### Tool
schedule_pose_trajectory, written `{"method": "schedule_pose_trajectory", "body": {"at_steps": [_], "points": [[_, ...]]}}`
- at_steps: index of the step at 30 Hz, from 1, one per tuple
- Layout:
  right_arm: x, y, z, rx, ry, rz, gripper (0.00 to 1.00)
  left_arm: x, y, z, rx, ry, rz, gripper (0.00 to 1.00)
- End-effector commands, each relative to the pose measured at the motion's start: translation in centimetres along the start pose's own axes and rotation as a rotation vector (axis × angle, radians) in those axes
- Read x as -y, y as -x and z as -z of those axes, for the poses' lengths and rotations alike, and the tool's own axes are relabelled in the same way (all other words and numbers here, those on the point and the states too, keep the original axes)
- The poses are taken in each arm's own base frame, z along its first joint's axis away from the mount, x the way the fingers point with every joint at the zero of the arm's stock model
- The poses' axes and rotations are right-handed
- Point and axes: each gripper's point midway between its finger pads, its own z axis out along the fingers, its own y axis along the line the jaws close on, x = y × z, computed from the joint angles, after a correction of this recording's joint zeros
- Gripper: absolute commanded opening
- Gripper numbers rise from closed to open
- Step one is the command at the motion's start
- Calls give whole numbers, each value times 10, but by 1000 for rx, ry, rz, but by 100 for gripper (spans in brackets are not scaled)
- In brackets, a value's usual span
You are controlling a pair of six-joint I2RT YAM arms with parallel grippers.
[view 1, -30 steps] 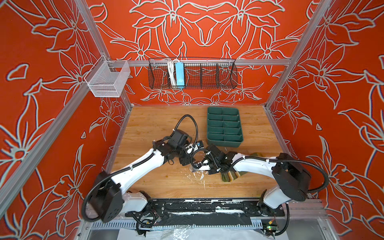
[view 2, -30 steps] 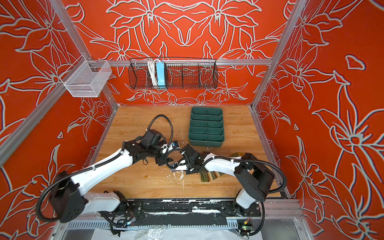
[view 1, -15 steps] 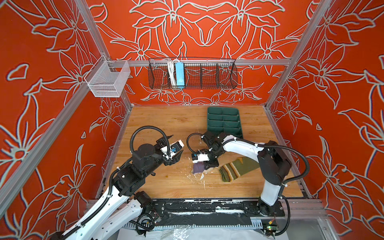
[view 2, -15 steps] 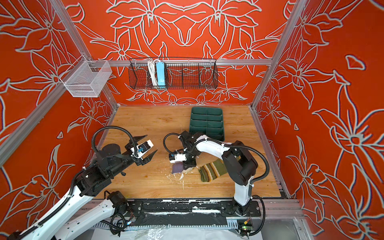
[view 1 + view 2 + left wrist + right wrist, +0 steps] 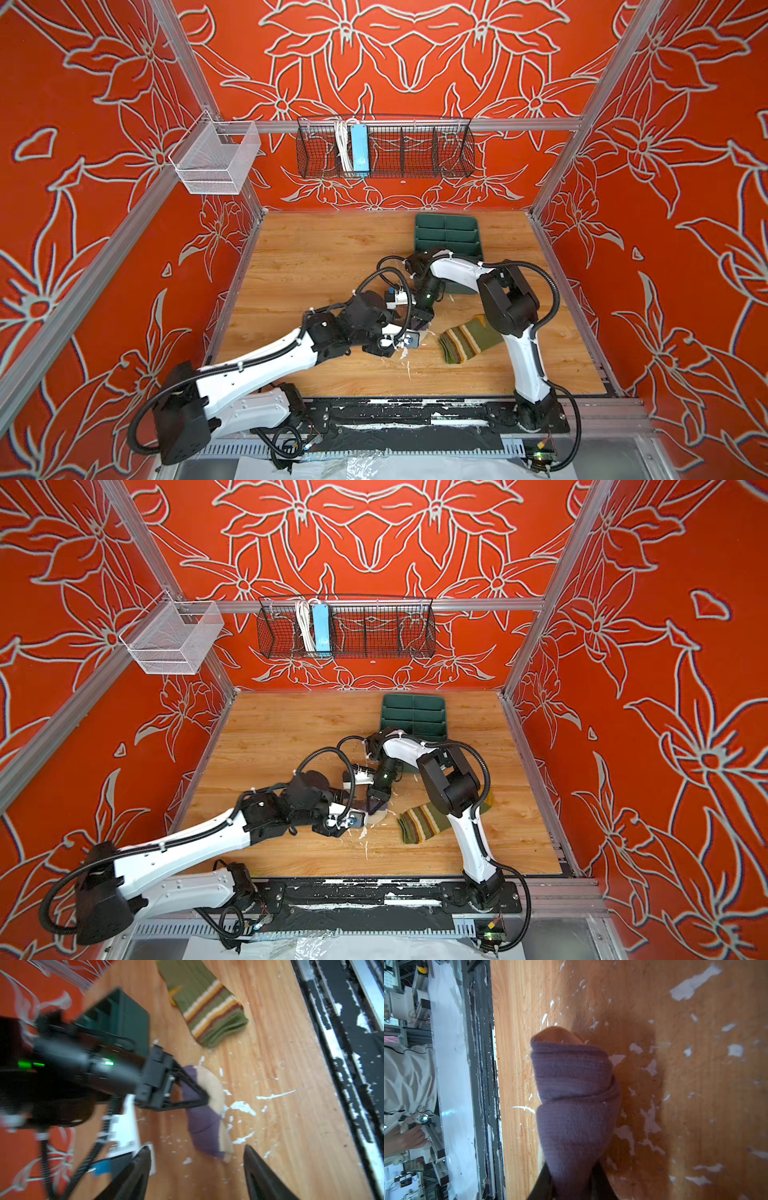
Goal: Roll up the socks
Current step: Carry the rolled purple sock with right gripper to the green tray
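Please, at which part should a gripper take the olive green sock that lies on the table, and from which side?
Probably the ribbed cuff end of the olive green sock. It lies free on the table, while the mustard toe end runs behind the right arm. The sock is flat, so come down from above on the cuff side and pinch that edge.
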Motion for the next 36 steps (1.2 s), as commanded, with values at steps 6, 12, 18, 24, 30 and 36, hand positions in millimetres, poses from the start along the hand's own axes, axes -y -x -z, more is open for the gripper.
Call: {"method": "schedule_pose_trajectory", "body": {"at_steps": [6, 12, 18, 24, 30, 36], "points": [[-13, 4, 12, 47, 37, 22, 0, -16, 3, -25, 12, 67, 173, 61], [-29, 16, 52, 160, -157, 147, 0, -68, 32, 32, 120, 300, 185, 60], [-33, 18, 142, 288, -558, 273, 0, -114, 70, 116, 371, 503, 293, 66], [11, -24, 234, 242, -1036, 257, 0, -120, 48, 98, 360, 444, 572, 69], [65, -86, 272, -16, -1174, 149, 0, -112, 30, 82, 345, 455, 645, 71], [103, -119, 280, -143, -1156, 96, 0, -107, 19, 79, 326, 450, 676, 72]]}}
